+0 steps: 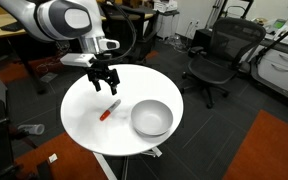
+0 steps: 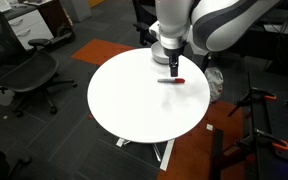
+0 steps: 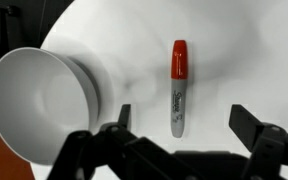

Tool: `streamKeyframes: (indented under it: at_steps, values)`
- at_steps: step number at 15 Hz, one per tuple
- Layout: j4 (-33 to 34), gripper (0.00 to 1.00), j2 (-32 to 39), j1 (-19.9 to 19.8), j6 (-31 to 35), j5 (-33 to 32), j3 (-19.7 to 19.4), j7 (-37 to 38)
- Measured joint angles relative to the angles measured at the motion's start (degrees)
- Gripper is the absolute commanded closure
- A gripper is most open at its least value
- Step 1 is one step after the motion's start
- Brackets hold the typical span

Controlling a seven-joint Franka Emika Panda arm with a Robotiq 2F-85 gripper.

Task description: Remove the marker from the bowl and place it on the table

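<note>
Lying flat on the table (image 1: 84,100), the marker (image 1: 108,111) sits at 9 o'clock of the bowl (image 1: 151,118), outside it; the gripper (image 1: 103,82) hangs above, jaws released, suggesting placement is complete.

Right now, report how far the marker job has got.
Done: the short red-orange marker pen lies flat on the round white table, beside the shallow grey-white bowl rather than in it, and the bowl looks empty. In hand: nothing; the gripper hangs open above the marker, its fingers spread to either side in the wrist view. Left: probably only pulling the arm away.
</note>
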Motion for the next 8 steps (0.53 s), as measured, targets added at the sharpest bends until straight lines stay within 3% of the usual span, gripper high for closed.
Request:
streamKeyframes:
  at_steps: [8]
  values:
    - [-3.34,0.00,-3.94,-0.06,-0.01,0.04,0.10,-0.16]
